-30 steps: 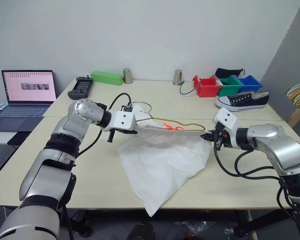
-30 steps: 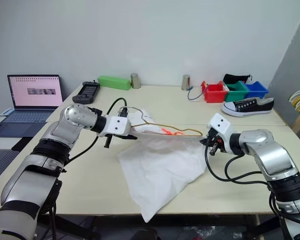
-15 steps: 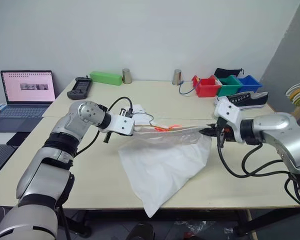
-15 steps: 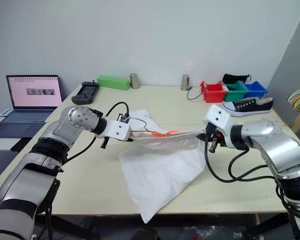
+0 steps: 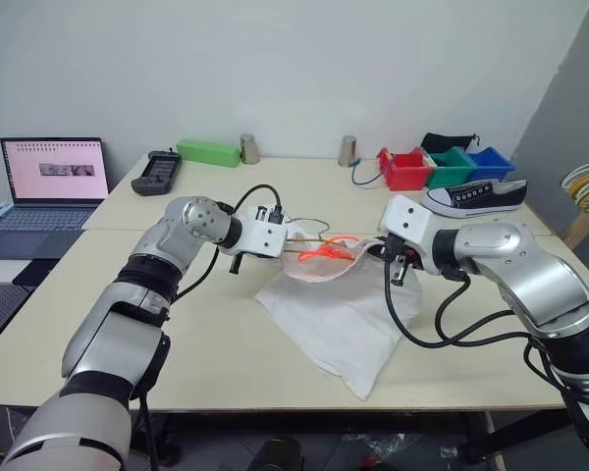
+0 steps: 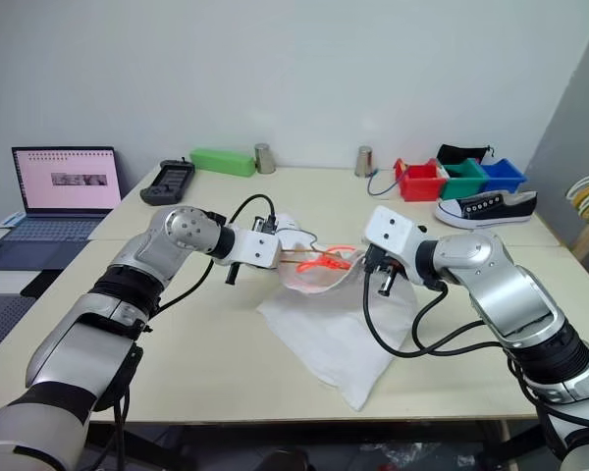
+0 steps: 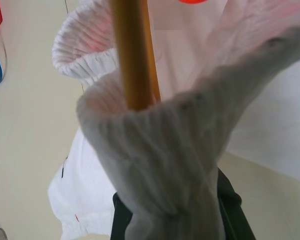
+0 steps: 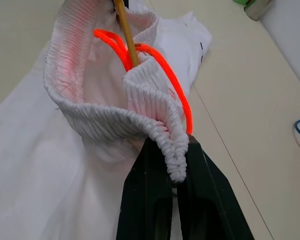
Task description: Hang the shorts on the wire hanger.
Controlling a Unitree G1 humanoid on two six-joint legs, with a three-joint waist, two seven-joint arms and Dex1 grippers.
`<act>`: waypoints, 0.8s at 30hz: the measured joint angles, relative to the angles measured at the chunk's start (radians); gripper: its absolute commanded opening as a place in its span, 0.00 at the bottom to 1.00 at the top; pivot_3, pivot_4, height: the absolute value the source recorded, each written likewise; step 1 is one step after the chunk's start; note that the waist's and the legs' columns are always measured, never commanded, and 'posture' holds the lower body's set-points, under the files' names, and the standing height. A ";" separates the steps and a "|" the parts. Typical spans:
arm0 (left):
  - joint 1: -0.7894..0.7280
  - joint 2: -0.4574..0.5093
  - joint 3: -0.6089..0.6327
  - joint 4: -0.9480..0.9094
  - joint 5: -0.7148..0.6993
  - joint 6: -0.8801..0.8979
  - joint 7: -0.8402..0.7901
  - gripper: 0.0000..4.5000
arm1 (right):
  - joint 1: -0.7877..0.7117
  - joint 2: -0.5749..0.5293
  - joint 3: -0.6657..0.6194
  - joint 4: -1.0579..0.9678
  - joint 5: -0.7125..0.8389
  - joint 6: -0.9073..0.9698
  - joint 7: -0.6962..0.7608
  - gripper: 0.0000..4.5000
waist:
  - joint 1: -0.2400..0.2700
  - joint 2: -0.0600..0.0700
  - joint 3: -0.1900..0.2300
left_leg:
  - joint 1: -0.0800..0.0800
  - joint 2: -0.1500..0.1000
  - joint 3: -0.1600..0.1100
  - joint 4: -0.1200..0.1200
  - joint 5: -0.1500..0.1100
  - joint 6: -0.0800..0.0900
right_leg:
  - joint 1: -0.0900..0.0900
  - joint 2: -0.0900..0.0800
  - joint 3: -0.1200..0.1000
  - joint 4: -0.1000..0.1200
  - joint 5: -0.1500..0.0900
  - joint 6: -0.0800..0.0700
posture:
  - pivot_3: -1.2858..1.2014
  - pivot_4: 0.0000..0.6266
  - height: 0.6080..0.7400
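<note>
Now, what you see against a second ago:
Shorts point(image 5: 329, 314): stretched wide then; bunched and narrower now, waistband lifted, legs trailing on the table point(image 5: 206, 343).
Right gripper point(image 8: 172, 175): swung in toward your left one, clamped on the gathered white waistband.
Left gripper point(image 5: 285, 238): pinching waistband fabric around the wire hanger point(image 7: 132, 55).
Orange cord point(image 8: 162, 65): looped inside the waist opening.

Shorts point(image 8: 65, 165): thin matt white cloth w/ ribbed, gathered waistband point(image 8: 105, 122) and orange cord point(image 8: 162, 67); wire hanger point(image 7: 132, 55): smooth yellow-gold rod, slight sheen; table point(image 5: 177, 334): smooth matt pale top; sneaker point(image 5: 476, 196) at 2 o'clock: black canvas, white sole.
</note>
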 measured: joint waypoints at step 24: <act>0.016 -0.008 0.018 -0.083 -0.066 0.010 -0.018 0.01 | -0.022 -0.052 0.057 0.117 -0.077 -0.044 0.144 0.99 | 0.001 0.000 0.000 | 0.000 0.000 0.000 0.000 0.000 0.000 | 0.000 0.000 0.000 0.000 0.000 0.000 | 0.65 0.00 1.00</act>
